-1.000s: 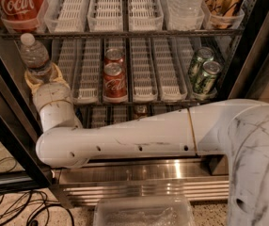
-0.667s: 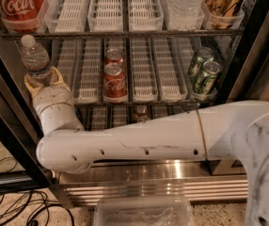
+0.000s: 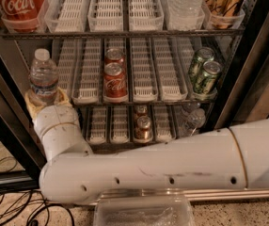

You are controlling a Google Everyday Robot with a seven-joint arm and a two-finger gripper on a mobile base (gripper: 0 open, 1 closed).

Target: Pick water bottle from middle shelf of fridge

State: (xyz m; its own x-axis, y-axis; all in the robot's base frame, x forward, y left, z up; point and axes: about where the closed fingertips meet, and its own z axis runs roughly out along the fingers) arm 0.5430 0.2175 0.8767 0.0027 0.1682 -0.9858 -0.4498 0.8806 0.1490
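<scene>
The small clear ribbed water bottle with a white cap (image 3: 43, 78) is held upright in front of the far left of the middle shelf of white slotted trays on a wire rack (image 3: 144, 72), close against the black frame of the drinks fridge (image 3: 5, 105). The gripper (image 3: 46, 101) is right under and around the bottle's base; its tan fingers (image 3: 31, 102) show on both sides of the lower body, closed on the bottle. Against the view a second ago, the bottle and wrist sit a little lower and further right, while the two red cola cans (image 3: 115, 76) and the pair of green cans (image 3: 204, 75) have kept their places. So the bottle has moved with the gripper and not with the rack, which suggests the grasp holds and the bottle is being carried. The thick white arm (image 3: 162, 173) lies lower across the foot of the cooler. What seems left is to draw the bottle clear of the door frame without knocking it.
</scene>
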